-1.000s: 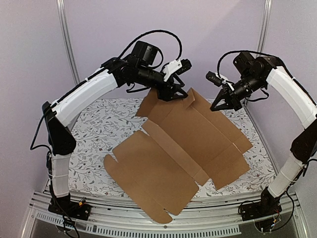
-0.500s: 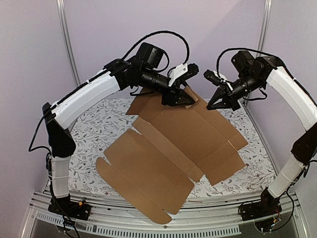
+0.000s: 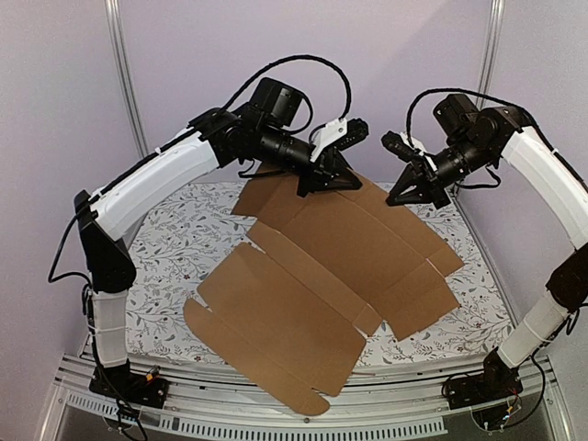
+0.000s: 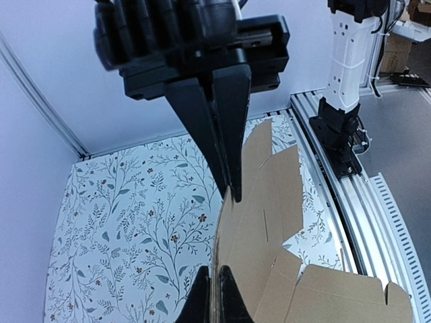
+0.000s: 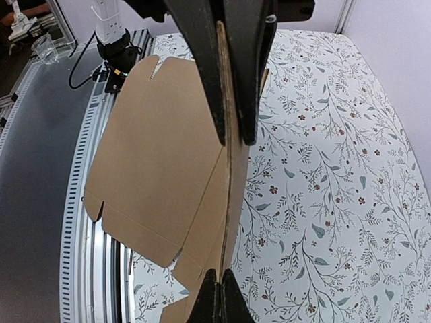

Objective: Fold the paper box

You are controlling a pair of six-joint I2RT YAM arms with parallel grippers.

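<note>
Your left gripper (image 3: pixel 322 180) has snapped shut since a second ago, and it's pinching the far edge of the paper box (image 3: pixel 340 266). Your right gripper (image 3: pixel 402 195) is clamped tight on the far right edge too. The sheet is held up unfolded above the floral table (image 3: pixel 175 239), overhanging its near edge.

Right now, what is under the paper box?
A floral cloth shows all around the paper box, and the box is mostly held up above it. Its near corner overhangs the metal rail. Anything directly beneath the sheet is covered.

Probably a robotics lab: aluminium-railed bench (image 3: pixel 276 401), plain partition walls (image 3: pixel 184 55).
</note>
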